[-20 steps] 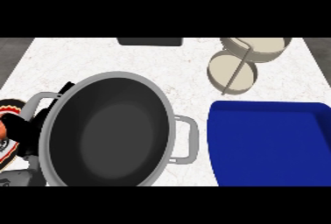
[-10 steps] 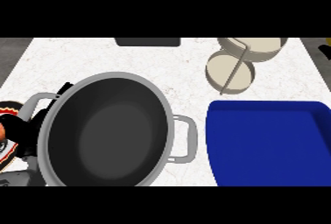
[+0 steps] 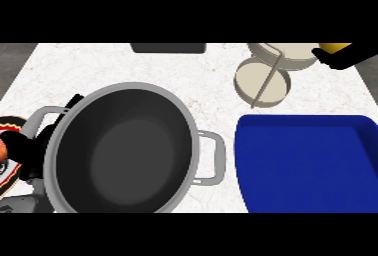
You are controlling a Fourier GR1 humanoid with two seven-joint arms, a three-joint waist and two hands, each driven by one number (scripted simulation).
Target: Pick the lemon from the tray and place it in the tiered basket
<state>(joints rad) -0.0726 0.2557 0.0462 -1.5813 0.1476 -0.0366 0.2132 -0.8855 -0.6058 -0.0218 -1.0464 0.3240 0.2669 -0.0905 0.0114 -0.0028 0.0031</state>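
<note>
The lemon [image 3: 333, 47] shows as a small yellow patch at the top right, with my right hand [image 3: 353, 56] curled round it, just right of the tiered basket. The basket is cream-coloured, with an upper tier [image 3: 290, 52] and a lower tier [image 3: 260, 82] joined by a thin rod. The blue tray [image 3: 310, 165] lies at the lower right, and nothing shows on its visible part. Black parts of my left hand [image 3: 33, 147] show at the left edge, mostly hidden behind a large pot.
A big grey pot [image 3: 122, 150] with side handles fills the left half of the counter. A dark rectangular object [image 3: 168, 47] lies at the far edge. A striped red, white and black thing [image 3: 6, 150] sits at the left edge.
My right hand with the lemon has come into view from the right, up beside the basket's upper tier. The left hand has stayed where it was.
</note>
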